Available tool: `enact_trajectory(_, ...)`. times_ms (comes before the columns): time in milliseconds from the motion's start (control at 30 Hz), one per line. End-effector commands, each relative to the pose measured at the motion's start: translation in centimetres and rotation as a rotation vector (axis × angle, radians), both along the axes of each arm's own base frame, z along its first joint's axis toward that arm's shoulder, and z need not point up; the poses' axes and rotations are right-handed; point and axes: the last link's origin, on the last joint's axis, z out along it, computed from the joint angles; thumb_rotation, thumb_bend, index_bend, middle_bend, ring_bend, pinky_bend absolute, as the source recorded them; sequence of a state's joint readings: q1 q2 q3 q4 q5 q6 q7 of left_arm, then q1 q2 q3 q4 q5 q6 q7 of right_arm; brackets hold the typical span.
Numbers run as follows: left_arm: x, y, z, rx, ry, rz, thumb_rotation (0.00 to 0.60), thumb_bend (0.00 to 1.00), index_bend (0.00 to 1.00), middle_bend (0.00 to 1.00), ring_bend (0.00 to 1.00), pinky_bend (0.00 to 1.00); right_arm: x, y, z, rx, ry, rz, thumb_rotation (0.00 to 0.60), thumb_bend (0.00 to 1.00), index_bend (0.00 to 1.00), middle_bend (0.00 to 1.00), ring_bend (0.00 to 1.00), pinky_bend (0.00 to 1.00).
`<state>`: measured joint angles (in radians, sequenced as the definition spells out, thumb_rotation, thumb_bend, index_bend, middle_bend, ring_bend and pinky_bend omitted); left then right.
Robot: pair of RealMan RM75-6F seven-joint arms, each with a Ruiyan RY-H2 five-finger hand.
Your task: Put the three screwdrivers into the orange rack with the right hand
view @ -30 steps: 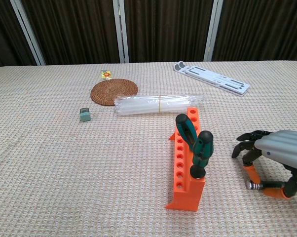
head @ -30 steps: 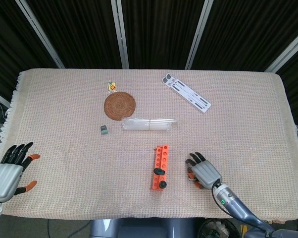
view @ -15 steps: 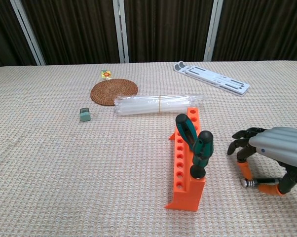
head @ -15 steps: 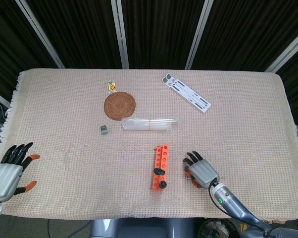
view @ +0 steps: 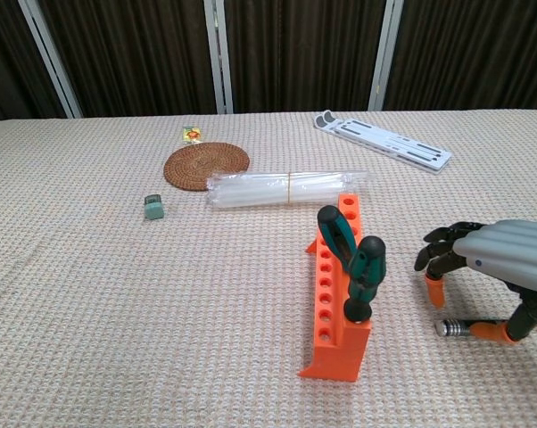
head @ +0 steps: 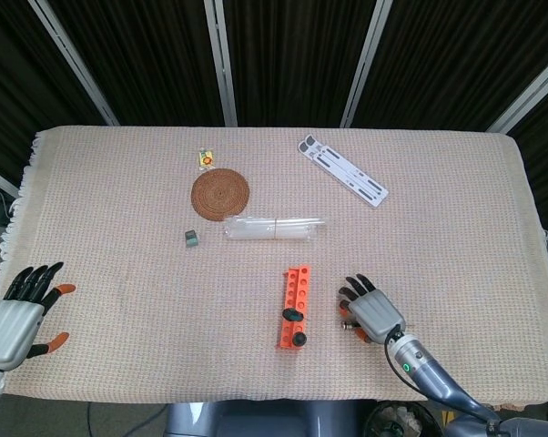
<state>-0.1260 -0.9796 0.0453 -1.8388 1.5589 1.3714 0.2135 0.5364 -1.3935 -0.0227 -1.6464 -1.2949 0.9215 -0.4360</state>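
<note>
The orange rack [view: 335, 303] stands at the near middle of the table [head: 456, 209], a long wedge-shaped block with a row of round holes along its top, its length running near to far. 2 screwdrivers sit upright in its near end: one [view: 363, 278] in the nearest holes and a second [view: 334, 234] just behind it, both with dark green and black handles, leaning slightly to the left in the chest view.

To the right of the rack, the third screwdriver [view: 458, 328] lies flat on the cloth, a metal collar at its left end and its black body running right under the right hand [view: 491, 267]. That hand arches over it, palm down, grey back up, dark fingers [view: 440, 256] curled downward and spread toward the rack. The thumb's orange tip reaches down to the screwdriver; whether it actually grips it I cannot tell.

At the near left edge, the left hand [head: 17, 314] hovers palm down, fingers apart, holding nothing.

Farther back lie a clear plastic bundle [view: 286, 189], a small grey-green block [view: 154, 208] to its left, and a round woven coaster [view: 206, 166] behind them. A small yellow packet [view: 192, 135] lies beyond the coaster. A white slotted plate [view: 386, 143] lies at the far right.
</note>
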Motion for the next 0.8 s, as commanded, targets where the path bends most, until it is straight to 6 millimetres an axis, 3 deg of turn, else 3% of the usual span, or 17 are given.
enact_trajectory(33, 0.0, 0.0, 0.0, 0.001, 0.0, 0.001, 0.6, 0.19, 0.26, 0.0, 0.0, 0.0, -0.1, 0.1, -0.1, 0.003, 0.002, -0.003, 0.6, 0.29, 0.43, 0.16, 0.0, 0.0)
enact_trajectory(533, 0.0, 0.0, 0.0, -0.002, 0.0, -0.002, 0.6, 0.19, 0.26, 0.0, 0.0, 0.0, -0.2, 0.2, -1.0, 0.017, 0.006, -0.012, 0.6, 0.3, 0.49, 0.16, 0.0, 0.0)
enact_trajectory(800, -0.1, -0.1, 0.1, 0.002, 0.001, 0.003, 0.6, 0.19, 0.26, 0.0, 0.0, 0.0, -0.2, 0.0, -1.2, 0.006, -0.002, -0.017, 0.6, 0.36, 0.56, 0.17, 0.0, 0.0)
